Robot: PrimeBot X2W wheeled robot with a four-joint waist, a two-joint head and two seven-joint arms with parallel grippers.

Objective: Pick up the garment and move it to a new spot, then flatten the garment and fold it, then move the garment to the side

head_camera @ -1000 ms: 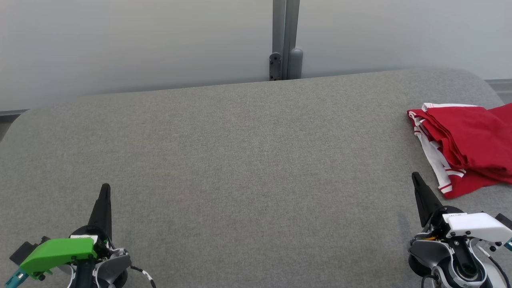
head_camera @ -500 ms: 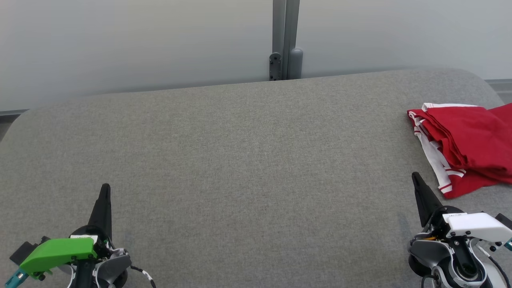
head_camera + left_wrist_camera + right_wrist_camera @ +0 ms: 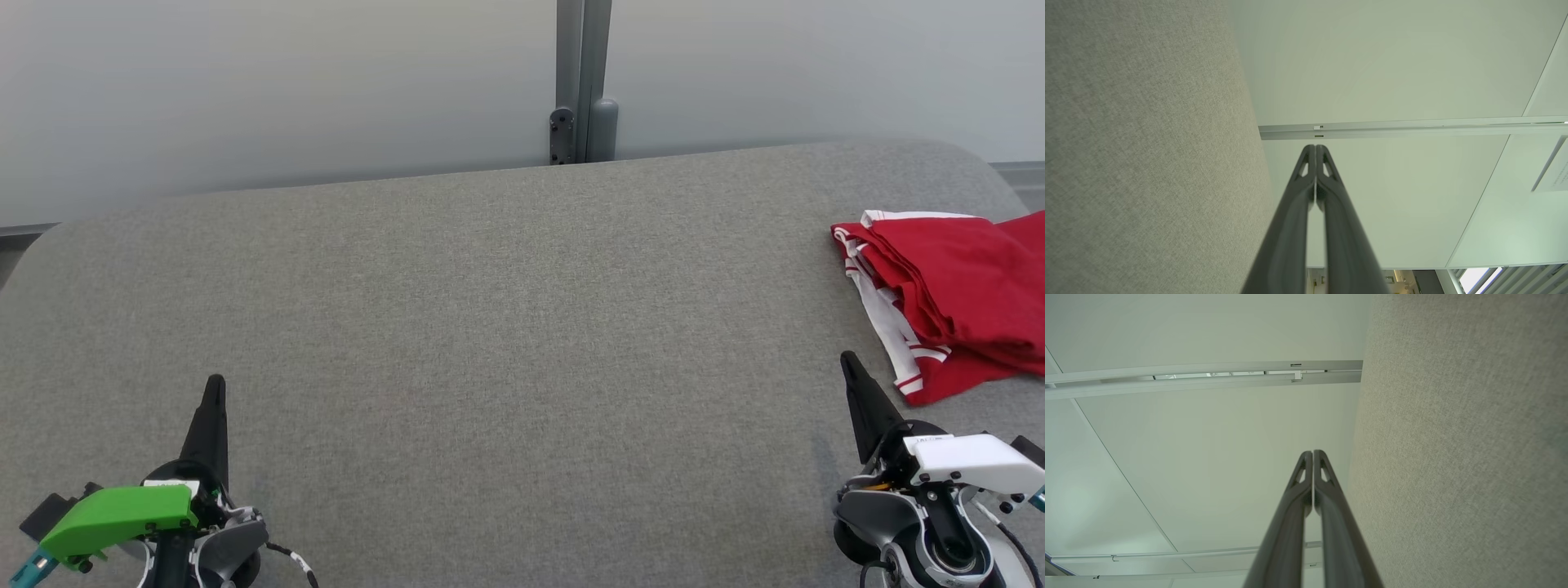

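Red garment (image 3: 955,294) on grey table's (image 3: 490,327) right side, metal post (image 3: 581,82) behind

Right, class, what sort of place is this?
Probably an indoor lab or office workspace: a grey fabric-covered table, pale partition panels joined by a metal post, and a folded red garment.

**A grey surface (image 3: 490,327) and one red garment (image 3: 963,286) on it**

We see a wide surface covered with grey woven cloth. Its two far corners are rounded, and the cloth lies smooth and tight. At the right side of the head view, a red garment with white stripes along its edges lies directly on the surface. It is folded in several layers and rests flat, and its right part goes past the picture edge. In both wrist views we see the same grey cloth very near, with a fine weave.
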